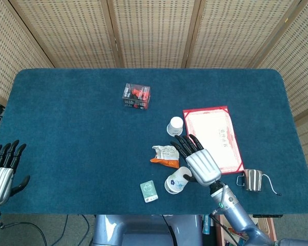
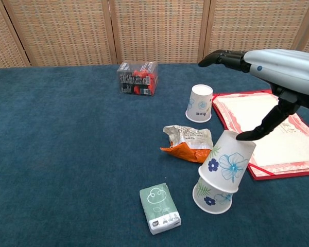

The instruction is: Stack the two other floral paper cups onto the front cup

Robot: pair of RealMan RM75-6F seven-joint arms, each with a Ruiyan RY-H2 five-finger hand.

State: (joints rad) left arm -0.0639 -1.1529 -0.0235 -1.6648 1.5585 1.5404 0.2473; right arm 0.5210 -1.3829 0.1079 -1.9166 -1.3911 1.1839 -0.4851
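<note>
Two floral paper cups sit upside down at the front, the upper cup (image 2: 229, 160) leaning crookedly on the front cup (image 2: 211, 196); in the head view the pair (image 1: 174, 182) shows partly under my right hand. A third floral cup (image 2: 200, 103) stands upside down farther back, beside the folder. My right hand (image 2: 270, 64) hovers open over the pair, fingers spread, and its thumb tip reaches the upper cup's top edge; whether it touches is unclear. My left hand (image 1: 2, 169) lies open at the table's front left edge, holding nothing.
A red-bordered certificate folder (image 2: 270, 131) lies right of the cups. A crumpled orange snack wrapper (image 2: 188, 143) sits just behind the pair, a green tissue pack (image 2: 159, 208) to their left. A clear box of red items (image 2: 137, 78) stands farther back. A small metal cup (image 1: 254, 179) is at the front right.
</note>
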